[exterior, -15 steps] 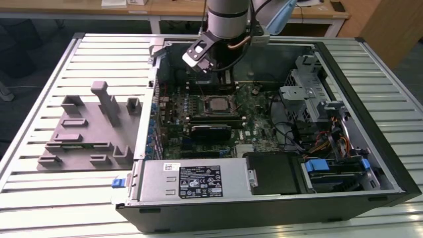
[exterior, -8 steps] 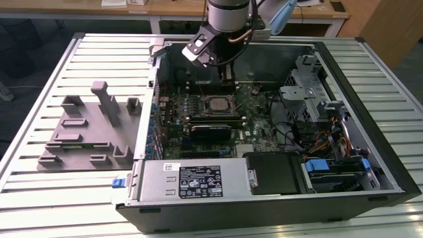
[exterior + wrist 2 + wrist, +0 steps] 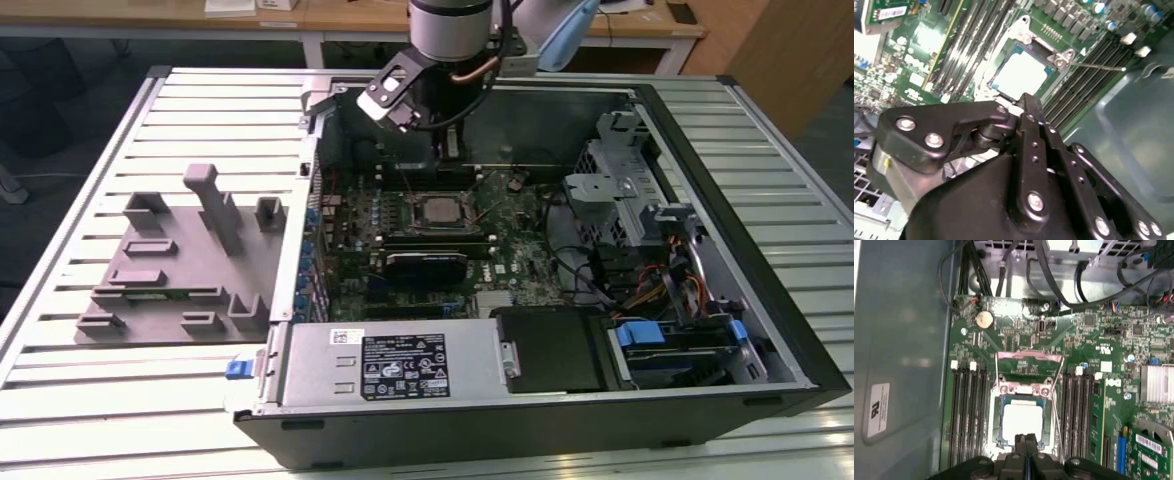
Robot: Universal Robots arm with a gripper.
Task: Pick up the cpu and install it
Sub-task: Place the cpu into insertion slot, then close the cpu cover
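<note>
The cpu (image 3: 438, 212), a silvery square chip with a pale rim, lies flat in the motherboard socket (image 3: 441, 228) inside the open computer case. It is also in both wrist views, cpu (image 3: 1022, 422) and cpu (image 3: 1021, 75). The socket's metal load plate (image 3: 1029, 365) stands flipped open beside it. My gripper (image 3: 1025, 439) hangs just above the edge of the cpu, its two black fingers pressed together with nothing between them. In the exterior view my gripper (image 3: 449, 150) hovers over the back part of the board, apart from the chip.
Memory slots (image 3: 968, 415) flank the socket on both sides. A thin socket lever (image 3: 1099, 65) sticks out beside it. A grey fixture tray (image 3: 174, 260) sits on the slatted table at the exterior view's left. The power supply (image 3: 387, 365) and drive cage (image 3: 681, 340) fill the case's near side.
</note>
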